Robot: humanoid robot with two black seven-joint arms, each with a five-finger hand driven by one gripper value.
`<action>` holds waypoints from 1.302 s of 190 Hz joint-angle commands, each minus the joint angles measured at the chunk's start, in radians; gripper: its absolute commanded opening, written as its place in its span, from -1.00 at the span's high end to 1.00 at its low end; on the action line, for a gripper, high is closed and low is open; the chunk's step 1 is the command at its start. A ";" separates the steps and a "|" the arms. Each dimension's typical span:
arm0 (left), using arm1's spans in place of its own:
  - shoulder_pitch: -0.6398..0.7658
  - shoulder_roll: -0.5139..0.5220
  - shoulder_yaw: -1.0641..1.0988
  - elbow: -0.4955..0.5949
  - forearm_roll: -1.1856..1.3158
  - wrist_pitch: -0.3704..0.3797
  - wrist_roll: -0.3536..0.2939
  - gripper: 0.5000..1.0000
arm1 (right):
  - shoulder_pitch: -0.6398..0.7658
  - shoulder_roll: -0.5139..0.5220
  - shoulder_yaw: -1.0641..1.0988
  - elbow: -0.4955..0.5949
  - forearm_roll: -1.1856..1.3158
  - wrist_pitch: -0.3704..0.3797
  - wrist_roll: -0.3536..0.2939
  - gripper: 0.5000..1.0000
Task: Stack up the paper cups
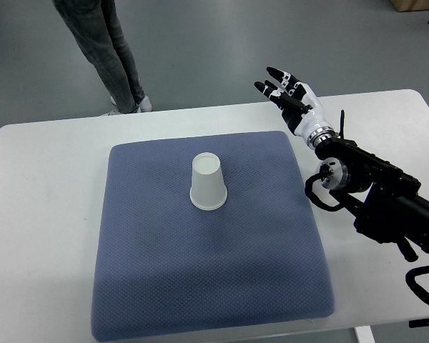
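A white paper cup (208, 182) stands upside down on the blue-grey cushion (200, 264), a little above its middle. Whether it is one cup or a stack I cannot tell. My right hand (282, 89) hovers beyond the cushion's far right corner, well to the right of the cup and apart from it. Its black-tipped fingers (274, 72) are spread and hold nothing. The black right arm (386, 196) runs in from the right edge. No left arm shows.
The cushion lies on a white table (43, 214) with bare margins left and right. A person's legs (113, 50) in grey jeans stand on the grey floor beyond the table's far edge.
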 commanded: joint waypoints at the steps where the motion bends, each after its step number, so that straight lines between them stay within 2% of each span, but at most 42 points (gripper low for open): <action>1: -0.001 0.000 0.003 -0.001 0.000 0.002 0.000 -1.00 | 0.003 0.000 0.000 -0.001 0.000 0.000 0.000 -0.64; 248: 0.007 0.000 0.006 -0.001 0.002 0.002 0.000 -1.00 | 0.042 -0.009 0.003 -0.012 0.000 -0.023 0.000 -0.64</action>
